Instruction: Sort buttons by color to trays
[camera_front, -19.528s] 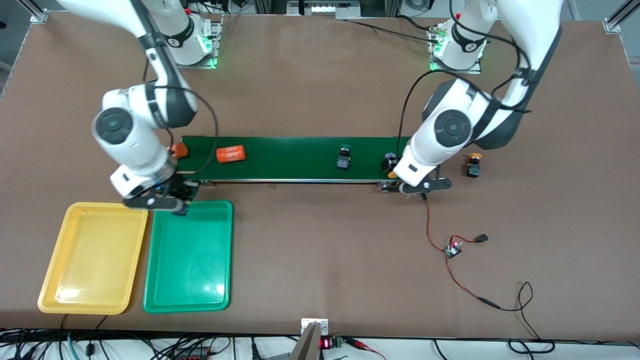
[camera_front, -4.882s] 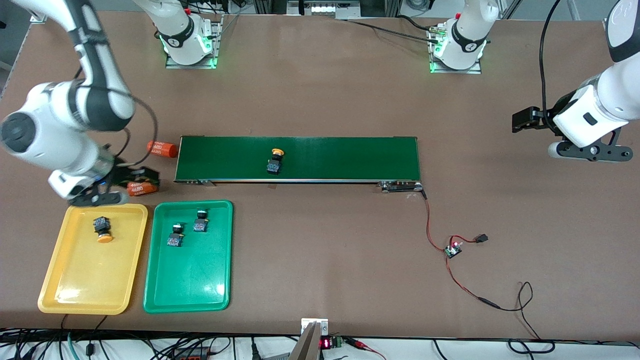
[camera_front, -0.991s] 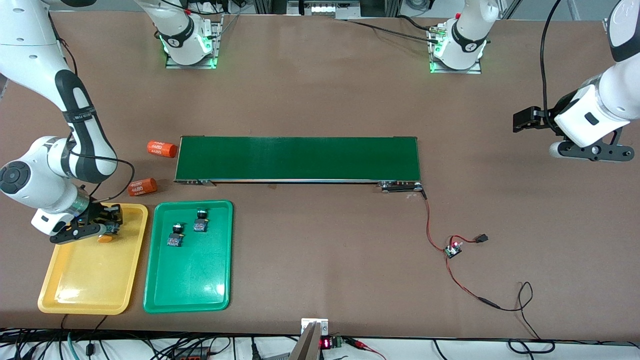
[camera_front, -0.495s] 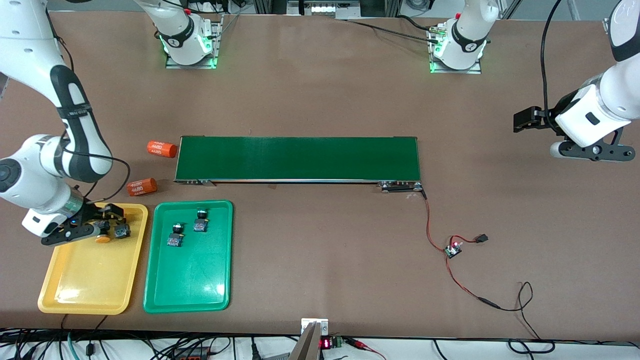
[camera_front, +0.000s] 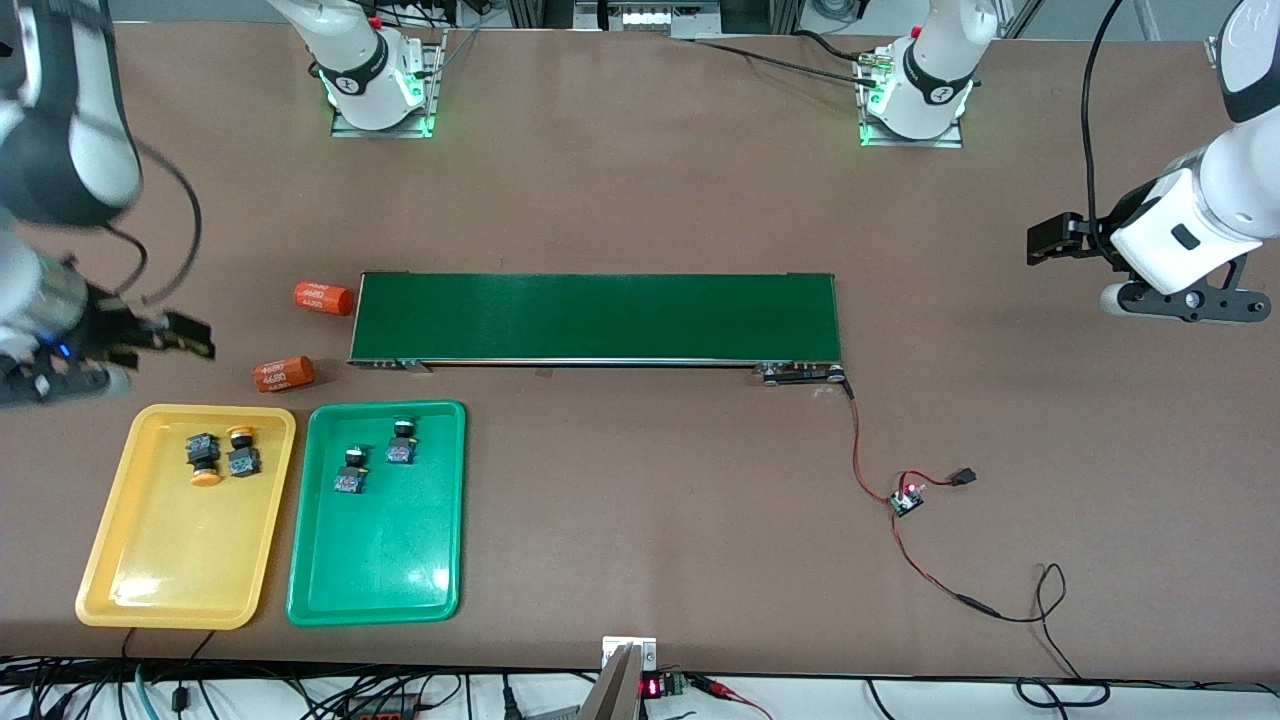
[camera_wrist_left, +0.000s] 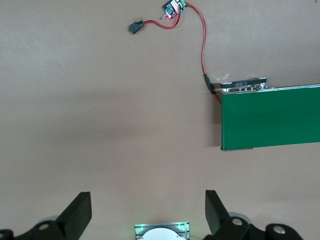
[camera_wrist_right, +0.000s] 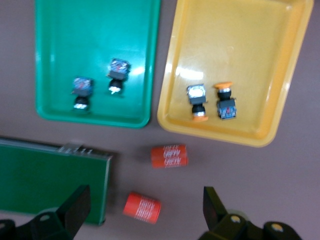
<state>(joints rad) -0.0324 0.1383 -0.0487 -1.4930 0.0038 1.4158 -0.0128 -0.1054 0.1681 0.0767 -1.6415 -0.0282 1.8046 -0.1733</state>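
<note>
Buttons (camera_wrist_right: 200, 101) clearest from right wrist

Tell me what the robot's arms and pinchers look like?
Both arms are glossy white with dark grey joints and black cables looping alongside. The left gripper and right gripper are black, each with two flat fingers. Green lights glow at both bases.

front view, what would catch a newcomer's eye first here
The yellow tray and green tray sit side by side nearest the camera at the right arm's end, two yellow-capped buttons in one, two green-capped buttons in the other. Just farther off lies the long dark-green conveyor belt, bare, with two orange cylinders by its end.
</note>
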